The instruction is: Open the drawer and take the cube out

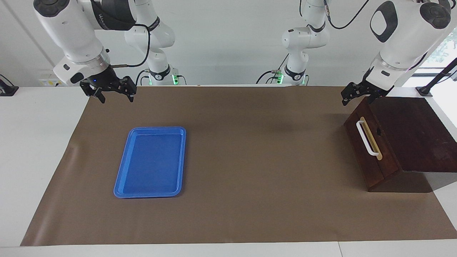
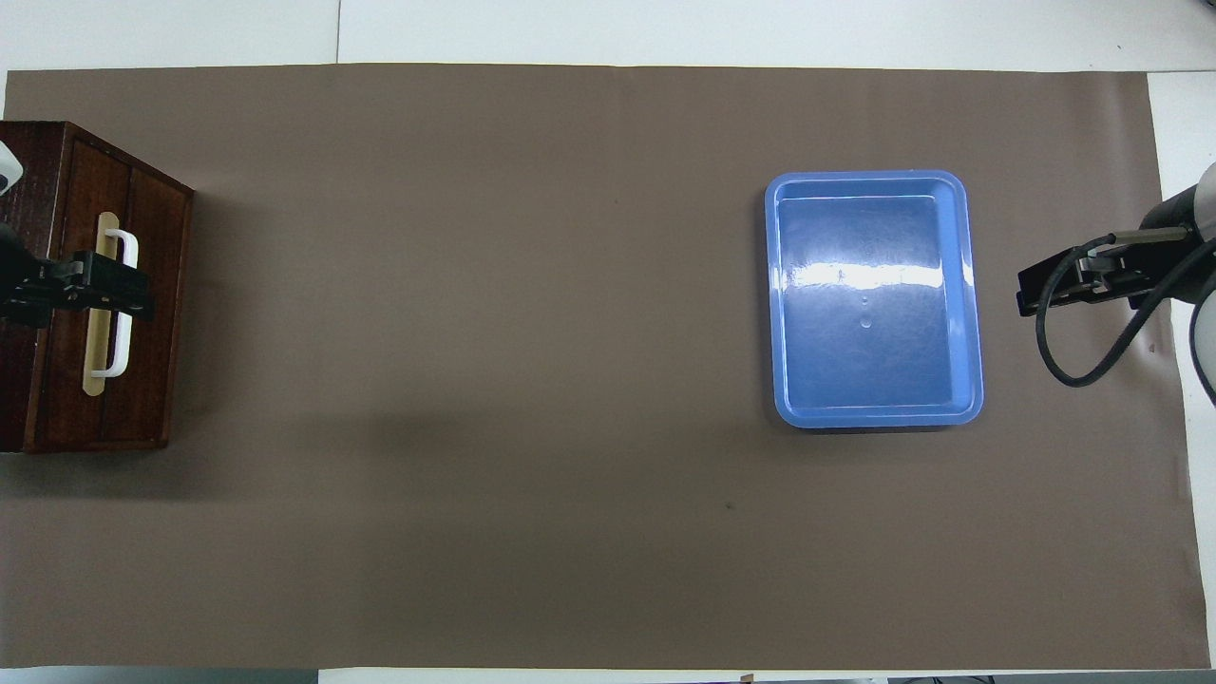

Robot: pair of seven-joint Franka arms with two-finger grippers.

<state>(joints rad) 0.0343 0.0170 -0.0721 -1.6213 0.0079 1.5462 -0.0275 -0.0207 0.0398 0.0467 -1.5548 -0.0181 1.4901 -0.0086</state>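
The drawer (image 1: 360, 157) is shut in the front of a dark wooden box (image 1: 410, 132) at the left arm's end of the table. Its white bar handle (image 1: 366, 140) on a tan strip faces the middle of the table. The drawer (image 2: 152, 332) and its handle (image 2: 125, 347) also show in the overhead view. My left gripper (image 1: 351, 95) hangs in the air over the box's upper front edge, above the drawer; in the overhead view it (image 2: 119, 285) covers the handle's middle. My right gripper (image 1: 115, 97) is open and empty, raised over the mat's edge at the right arm's end (image 2: 1031, 294). The cube is hidden.
A flat blue tray (image 1: 150, 162) lies empty on the brown mat (image 1: 250, 160) toward the right arm's end (image 2: 869, 313). White table shows around the mat's edges.
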